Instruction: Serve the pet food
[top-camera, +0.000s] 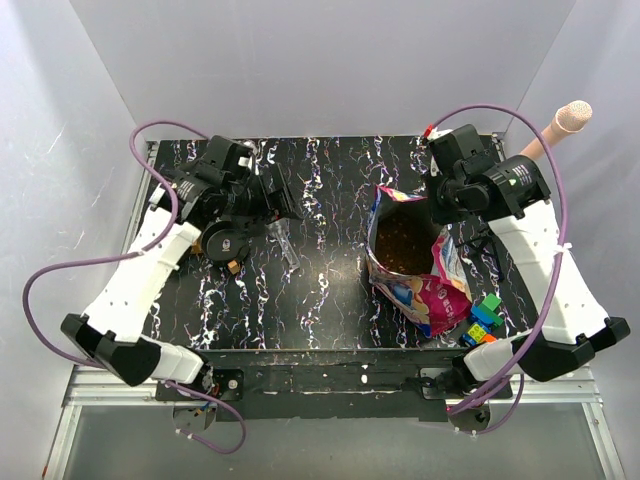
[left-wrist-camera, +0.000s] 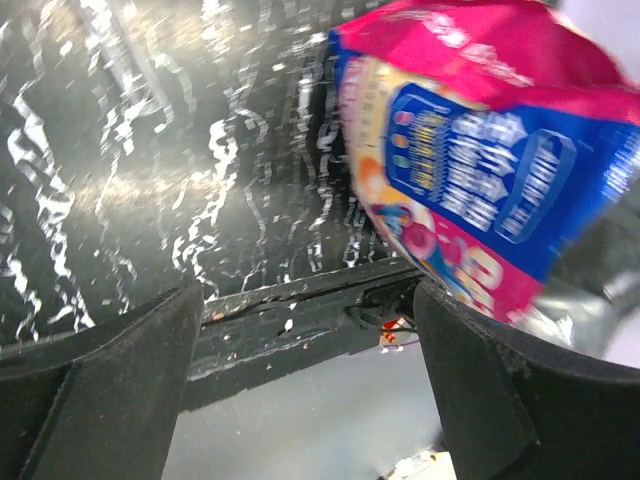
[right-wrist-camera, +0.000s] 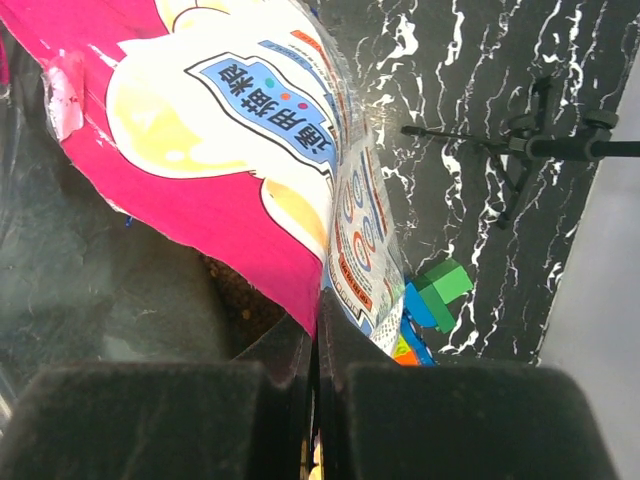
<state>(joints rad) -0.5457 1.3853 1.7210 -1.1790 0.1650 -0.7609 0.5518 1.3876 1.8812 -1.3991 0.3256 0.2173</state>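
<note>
The pet food (top-camera: 403, 245) is a grainy brown mass inside the open magenta-and-blue cat bag (top-camera: 430, 290), which lies right of centre on the black marbled table (top-camera: 320, 290). My right gripper (top-camera: 443, 222) is shut on the bag's right rim. In the right wrist view the gripper (right-wrist-camera: 318, 335) pinches the bag's edge (right-wrist-camera: 230, 130), with kibble (right-wrist-camera: 235, 290) showing just inside. My left gripper (top-camera: 275, 205) is over the table's left half, apart from the bag. In the left wrist view it (left-wrist-camera: 310, 370) is open and empty, with the bag (left-wrist-camera: 480, 160) at upper right.
Colourful toy blocks (top-camera: 483, 318) lie at the bag's near right, also in the right wrist view (right-wrist-camera: 440, 285). A small clear object (top-camera: 286, 243) lies near my left gripper. A dark round shape (top-camera: 225, 241) sits under the left wrist. A pink-tipped rod (top-camera: 570, 120) stands far right.
</note>
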